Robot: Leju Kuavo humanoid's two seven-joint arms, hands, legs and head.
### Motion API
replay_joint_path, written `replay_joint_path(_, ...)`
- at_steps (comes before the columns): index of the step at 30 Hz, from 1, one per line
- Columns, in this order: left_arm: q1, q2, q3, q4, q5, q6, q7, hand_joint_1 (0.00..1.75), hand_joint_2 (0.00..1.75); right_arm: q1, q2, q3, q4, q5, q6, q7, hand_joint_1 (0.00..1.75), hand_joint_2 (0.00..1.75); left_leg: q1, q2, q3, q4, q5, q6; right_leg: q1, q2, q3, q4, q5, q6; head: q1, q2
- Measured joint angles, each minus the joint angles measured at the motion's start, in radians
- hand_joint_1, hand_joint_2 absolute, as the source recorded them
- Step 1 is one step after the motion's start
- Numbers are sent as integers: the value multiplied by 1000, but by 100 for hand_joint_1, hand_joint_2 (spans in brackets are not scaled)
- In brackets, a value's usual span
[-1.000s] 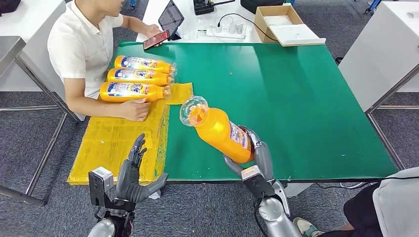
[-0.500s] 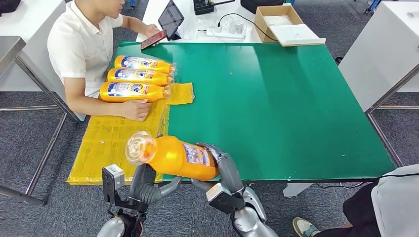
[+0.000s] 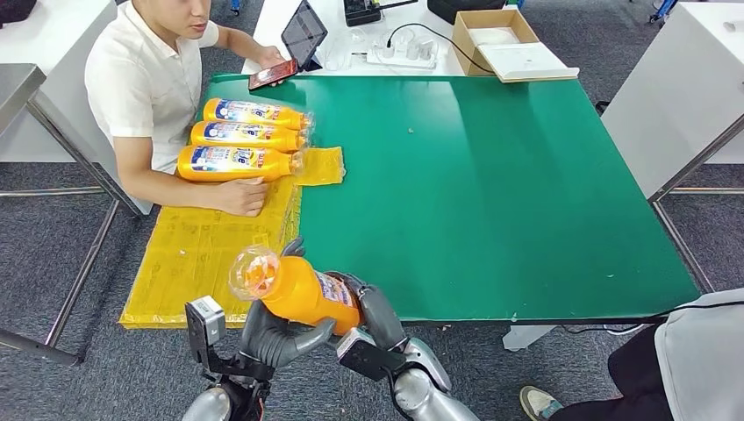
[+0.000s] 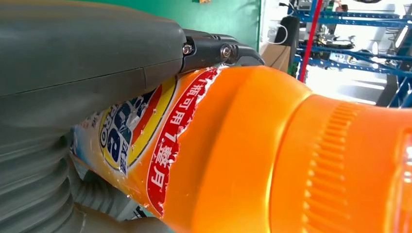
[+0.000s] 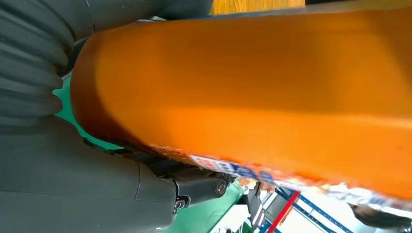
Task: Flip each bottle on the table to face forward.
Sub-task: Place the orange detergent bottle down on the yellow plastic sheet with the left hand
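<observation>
We see that the orange bottle (image 3: 298, 289) has moved a short way to the near edge at 6 o'clock, and now both hands meet on it. The right robot hand (image 3: 373, 311) still wraps its base, and the left robot hand (image 3: 276, 338) has come up to cup its body near the neck. We judge this is a handover, so the bottle can join the three bottles (image 3: 241, 138) at 10 o'clock.
</observation>
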Motion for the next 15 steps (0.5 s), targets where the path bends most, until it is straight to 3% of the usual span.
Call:
replay_joint_path(10, -14, 0, -12, 7, 31, -5, 7, 3, 175, -35, 17, 19, 81, -9, -1, 1, 175, 175, 0, 0, 0, 0, 0, 0, 0, 0, 0, 0, 0, 0, 0, 0)
replay_joint_path(11, -17, 0, -12, 11, 28, -2, 12, 27, 175, -38, 19, 20, 88, -8, -2, 1, 175, 175, 0, 0, 0, 0, 0, 0, 0, 0, 0, 0, 0, 0, 0, 0)
replay_joint_path(14, -36, 0, -18, 34, 11, 25, 27, 155, 175, -46, 23, 28, 106, -1, -3, 4, 175, 175, 0, 0, 0, 0, 0, 0, 0, 0, 0, 0, 0, 0, 0, 0)
replay_joint_path(15, -42, 0, -20, 44, 6, 35, 29, 175, 175, -47, 26, 32, 109, 1, -3, 7, 175, 175, 0, 0, 0, 0, 0, 0, 0, 0, 0, 0, 0, 0, 0, 0)
